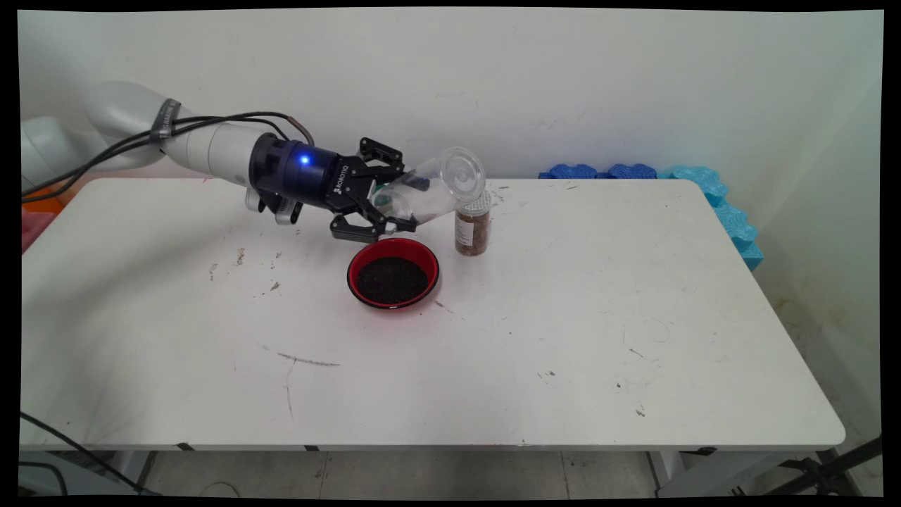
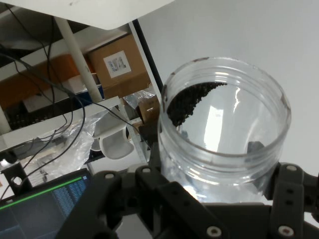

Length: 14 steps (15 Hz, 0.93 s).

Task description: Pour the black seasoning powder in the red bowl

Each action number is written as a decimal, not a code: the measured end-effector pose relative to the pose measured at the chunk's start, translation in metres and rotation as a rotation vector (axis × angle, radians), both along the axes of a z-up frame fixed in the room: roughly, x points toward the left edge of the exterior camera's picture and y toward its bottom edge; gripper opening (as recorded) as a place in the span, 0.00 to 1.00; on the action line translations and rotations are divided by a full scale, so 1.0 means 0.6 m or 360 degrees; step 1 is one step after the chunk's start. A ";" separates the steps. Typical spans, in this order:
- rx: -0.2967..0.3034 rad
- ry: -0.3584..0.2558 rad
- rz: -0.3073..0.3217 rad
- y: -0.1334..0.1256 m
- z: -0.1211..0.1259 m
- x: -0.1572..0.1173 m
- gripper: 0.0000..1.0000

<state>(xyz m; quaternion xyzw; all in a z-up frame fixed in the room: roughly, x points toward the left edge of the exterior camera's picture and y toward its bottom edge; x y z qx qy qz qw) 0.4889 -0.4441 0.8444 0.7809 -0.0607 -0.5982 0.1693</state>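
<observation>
Nearest to the camera in the main view is the front edge of the white bench (image 1: pixel 436 394), which fills the lower half of the frame and carries some dark scuffs and specks. Further back, a little left of the centre, stands a red bowl (image 1: pixel 393 272) filled with dark, fine grains. Just right of the bowl and slightly behind it is a small jar with brown contents (image 1: pixel 472 229), upright on the bench.

Above the bowl's far rim hangs the black claw (image 1: pixel 395 198), coming in from the upper left of the frame. It is closed around a clear plastic jar (image 1: pixel 433 190), one finger above it and one below. This jar is tipped on its side, with its round base turned toward the right and close to the top of the small jar. In the hand view the clear jar (image 2: pixel 224 129) shows its open mouth, and a patch of dark grains clings to the inner wall.

Behind the bench, at the upper right, lie blue foam pieces (image 1: pixel 704 193) along the wall.
</observation>
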 end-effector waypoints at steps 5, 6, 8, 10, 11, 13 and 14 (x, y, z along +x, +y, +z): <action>0.0028 0.0012 0.0025 0.000 0.000 -0.001 0.00; 0.0034 0.0015 0.0031 0.000 0.000 -0.001 0.00; 0.0042 0.0020 0.0039 0.000 0.000 -0.002 0.00; 0.0050 0.0024 0.0047 0.000 0.000 -0.002 0.00; 0.0053 0.0025 0.0049 0.000 0.000 -0.003 0.00; 0.0063 0.0032 0.0059 0.001 0.001 -0.003 0.00; 0.0067 0.0035 0.0064 0.001 0.001 -0.004 0.00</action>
